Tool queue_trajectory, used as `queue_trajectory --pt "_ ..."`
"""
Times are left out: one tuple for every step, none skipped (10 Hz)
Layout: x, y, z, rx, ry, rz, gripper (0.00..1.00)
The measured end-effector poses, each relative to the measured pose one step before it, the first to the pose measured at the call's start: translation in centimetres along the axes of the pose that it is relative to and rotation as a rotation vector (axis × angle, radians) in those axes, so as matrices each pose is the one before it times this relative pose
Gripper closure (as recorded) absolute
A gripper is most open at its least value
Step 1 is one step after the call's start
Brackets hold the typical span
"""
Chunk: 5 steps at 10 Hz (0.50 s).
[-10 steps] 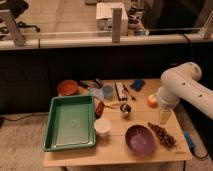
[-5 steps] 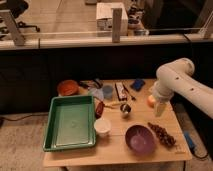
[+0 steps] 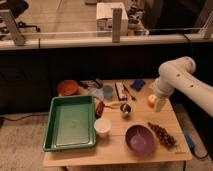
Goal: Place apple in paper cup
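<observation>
I am looking down at a wooden tabletop (image 3: 116,148) in front of a dark wall. The end effector (image 3: 159,104) is hanging near the right edge, well higher than the apple (image 3: 150,100); I cannot tell its state. The cup (image 3: 103,127) is standing well apart, beside the tray (image 3: 70,123).

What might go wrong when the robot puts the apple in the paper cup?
The pincer is well higher than the apple, not far from the table edge, so a nudge might roll it off. The paper cup sits across the table, past a small metal cup; the carry might bump it.
</observation>
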Motion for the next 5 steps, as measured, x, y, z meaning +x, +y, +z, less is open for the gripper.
queue_trajectory --pt "0.036 -0.001 0.045 0.00474 -0.00561 0.00332 0.20" --pt "0.124 -0.022 0.129 0.00441 -0.00610 0.00375 0.20" --pt "0.109 -0.546 0.597 0.00581 -0.00989 0.00100 0.20" --pt "0.022 -0.548 0.518 0.00394 -0.00748 -0.00056 0.20" --pt "0.164 -0.494 0.492 0.00278 -0.00470 0.00095 0.20"
